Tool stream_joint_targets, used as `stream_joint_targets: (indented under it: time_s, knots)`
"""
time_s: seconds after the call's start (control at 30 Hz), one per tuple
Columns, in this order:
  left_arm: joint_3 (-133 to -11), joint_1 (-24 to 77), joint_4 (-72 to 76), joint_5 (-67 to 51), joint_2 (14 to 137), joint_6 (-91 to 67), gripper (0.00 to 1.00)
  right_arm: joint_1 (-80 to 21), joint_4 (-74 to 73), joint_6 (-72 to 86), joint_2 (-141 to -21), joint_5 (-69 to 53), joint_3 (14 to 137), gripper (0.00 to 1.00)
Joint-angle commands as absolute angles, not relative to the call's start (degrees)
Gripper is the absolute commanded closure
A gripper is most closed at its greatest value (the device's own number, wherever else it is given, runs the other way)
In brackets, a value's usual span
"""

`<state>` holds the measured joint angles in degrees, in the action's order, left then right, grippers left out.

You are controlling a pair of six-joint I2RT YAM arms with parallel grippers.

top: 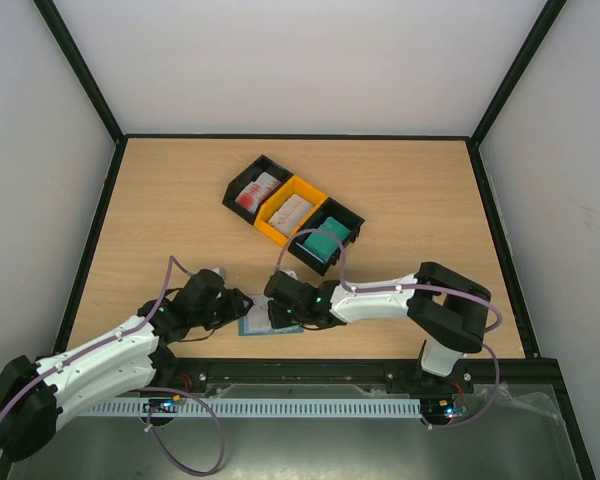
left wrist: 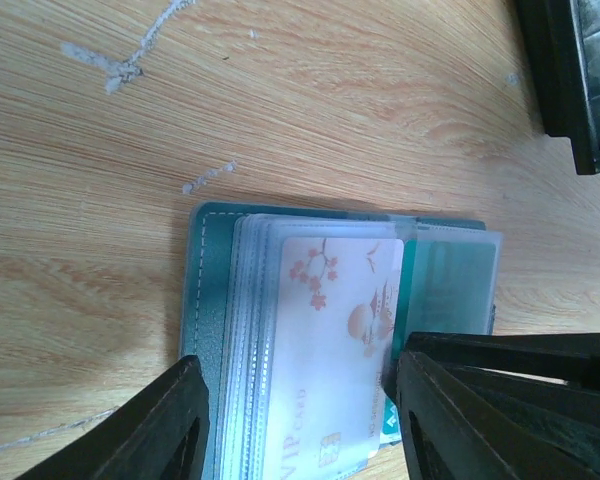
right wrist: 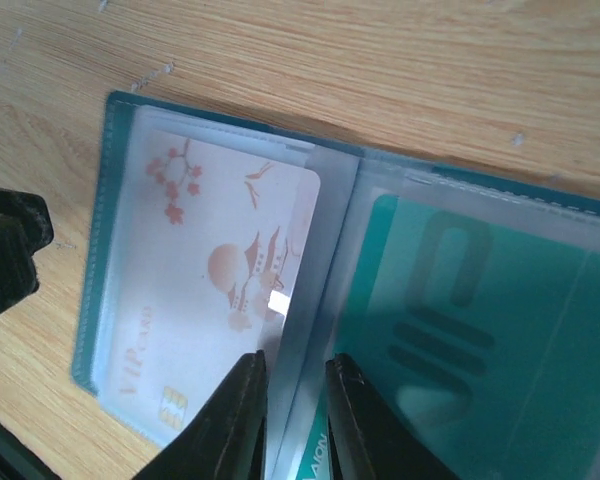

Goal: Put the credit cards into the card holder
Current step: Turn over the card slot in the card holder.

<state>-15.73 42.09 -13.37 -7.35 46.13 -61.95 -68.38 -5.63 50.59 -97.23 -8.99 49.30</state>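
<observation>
1. The card holder lies open and flat on the wooden table, near its front edge, between the two grippers.
2. A white card printed with blossoms sits under a clear sleeve on the holder's left page. A green card shows through the plastic on the right page. Whether the white card is pushed fully home is hard to tell.
3. The left gripper hangs over the holder with its jaws spread wide, one on each side of the white card's page, gripping nothing.
4. The right gripper has its jaws drawn close on the clear sleeve at the centre fold but does not yet pinch that leaf.
5. Further cards wait well apart behind the holder: red-and-white cards in a black bin, whitish cards in the yellow bin, and green-teal cards in a second black bin.
6. The step in hand looks like opening or holding a sleeve for a card. It would be done best with a light pinch on the leaf that does not drag the holder off the table, the left gripper steadying the cover, and any card fed squarely so its corners do not catch the sleeve mouth.
</observation>
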Motion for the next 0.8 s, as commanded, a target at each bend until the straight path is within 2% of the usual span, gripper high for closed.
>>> stream_joint_targets:
  time_s: [0.0, 0.13, 0.23, 0.53, 0.77]
  knots:
    - [-15.94, 41.75, -13.53, -8.0, 45.96, -61.72, 0.48, -68.73, -5.02, 51.33, -92.35, -4.82, 47.47, 0.82]
    - [-15.94, 41.66, -13.38, -8.29, 46.07, -61.57, 0.52, -68.75, -3.45, 50.43, -93.58, -7.56, 48.15, 0.81]
    - [-15.97, 41.66, -13.29, -8.8, 46.31, -61.48, 0.55, -68.73, -2.86, 50.83, -95.83, -9.29, 48.4, 0.85]
    - [-15.38, 41.66, -10.77, -10.54, 47.61, -61.17, 0.55, -68.73, -3.92, 51.12, -98.18, -9.15, 47.34, 0.95]
    - [-14.62, 41.66, -8.86, -11.28, 48.38, -61.3, 0.54, -68.73, -5.05, 51.41, -99.78, -8.44, 47.33, 0.96]
